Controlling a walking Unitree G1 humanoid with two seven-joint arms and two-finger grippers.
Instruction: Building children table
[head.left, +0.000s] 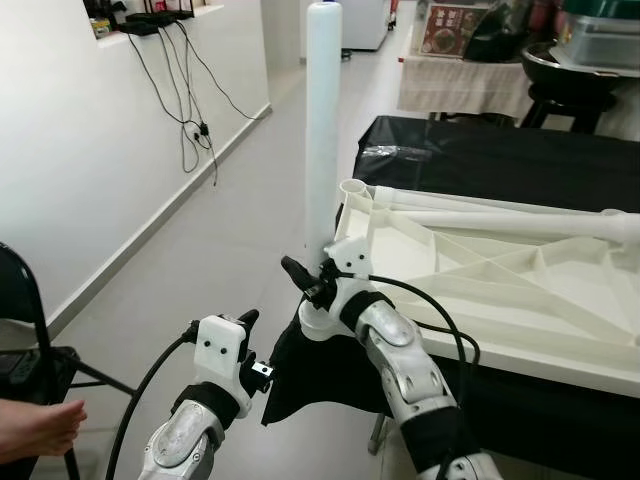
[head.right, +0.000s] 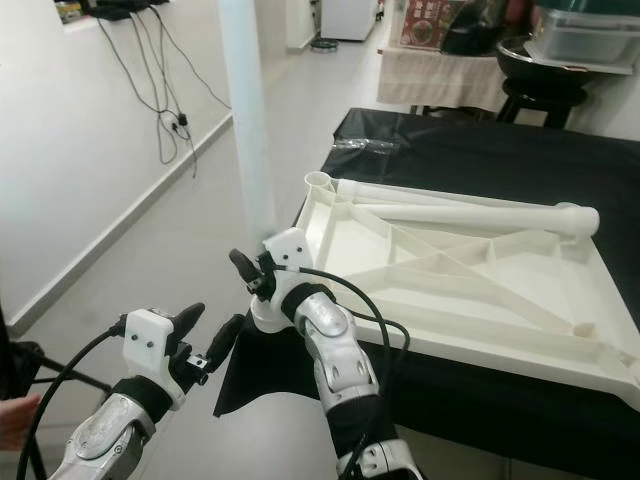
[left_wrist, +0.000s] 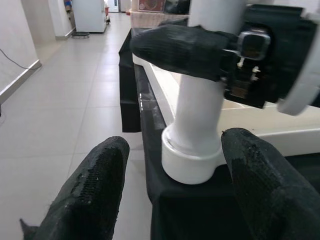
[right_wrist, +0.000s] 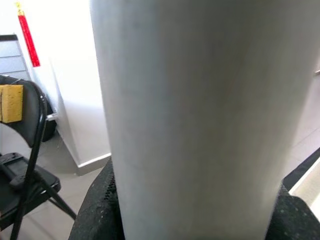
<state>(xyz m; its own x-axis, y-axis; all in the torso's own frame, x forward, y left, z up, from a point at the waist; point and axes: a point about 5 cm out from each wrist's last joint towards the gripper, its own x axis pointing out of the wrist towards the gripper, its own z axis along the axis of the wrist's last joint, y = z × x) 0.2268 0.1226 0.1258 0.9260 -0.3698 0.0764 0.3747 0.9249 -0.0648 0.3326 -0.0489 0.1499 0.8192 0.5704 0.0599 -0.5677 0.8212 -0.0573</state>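
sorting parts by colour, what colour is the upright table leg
White; the leg shows best in the left eye view, gripped by the right gripper.

White upright table leg (head.left: 323, 120): smooth matt plastic.
White ribbed tabletop panel (head.right: 470, 285): moulded plastic, faint sheen.
Black cloth (head.left: 480, 155): matt fabric.
Floor tiles (head.left: 215, 250): glossy, pale.
Left gripper's fingers (left_wrist: 97, 185): rough black padding.

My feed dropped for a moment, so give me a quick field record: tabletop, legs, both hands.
tabletop: white tabletop upside down on the black-covered table
upright leg: white leg standing in the near corner socket
spare leg: second leg lying across the tabletop
right hand: right hand shut on the upright leg, low down
left hand: left hand open, short of the socket
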